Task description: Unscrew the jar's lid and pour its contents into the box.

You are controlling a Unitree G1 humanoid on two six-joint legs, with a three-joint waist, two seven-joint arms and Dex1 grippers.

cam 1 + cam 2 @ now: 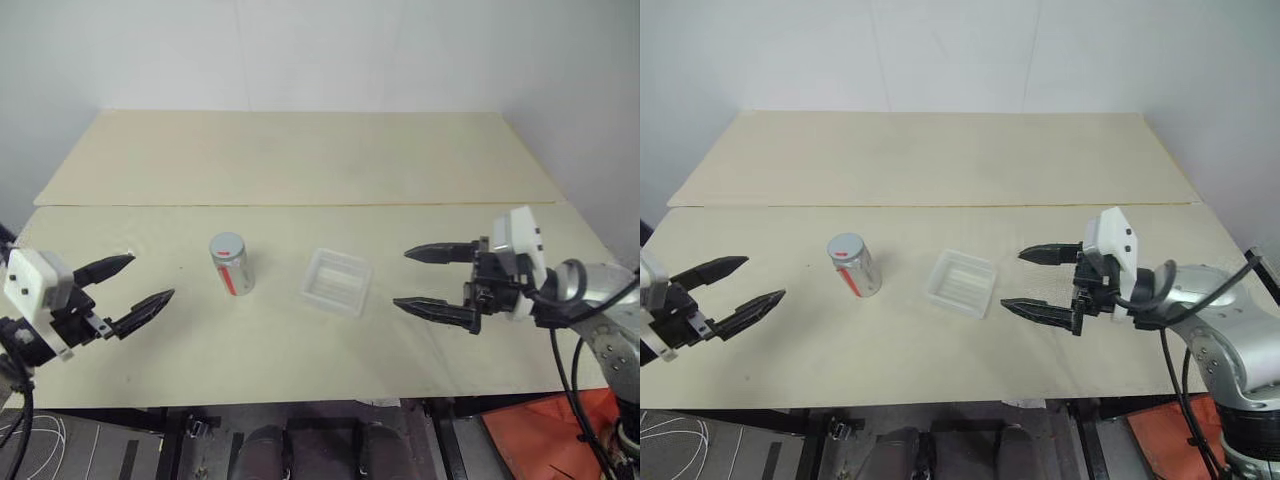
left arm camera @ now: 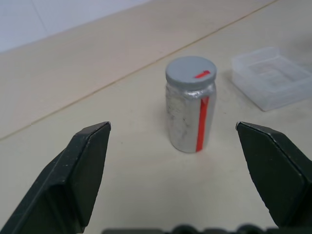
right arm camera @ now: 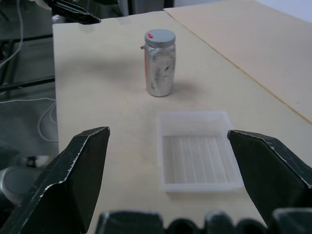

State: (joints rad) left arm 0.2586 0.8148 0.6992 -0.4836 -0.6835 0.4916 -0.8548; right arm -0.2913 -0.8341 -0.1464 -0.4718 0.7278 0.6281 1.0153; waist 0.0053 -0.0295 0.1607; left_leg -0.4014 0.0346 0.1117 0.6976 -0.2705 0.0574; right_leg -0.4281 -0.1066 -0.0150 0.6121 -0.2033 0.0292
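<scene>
Tools (image 1: pixel 125 286) (image 1: pixel 430 280) wide, flanking jar (image 1: pixel 231 264).

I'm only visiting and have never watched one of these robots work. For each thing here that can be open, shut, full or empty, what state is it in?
jar: upright on the table, nothing holding it.
lid: on the jar, shut.
box: flat on the table, open on top, empty.
left gripper: open, holding nothing, apart from the jar.
right gripper: open, holding nothing, beside the box.

Pale wooden table (image 1: pixel 300 160), white wall (image 1: pixel 300 50)
</scene>
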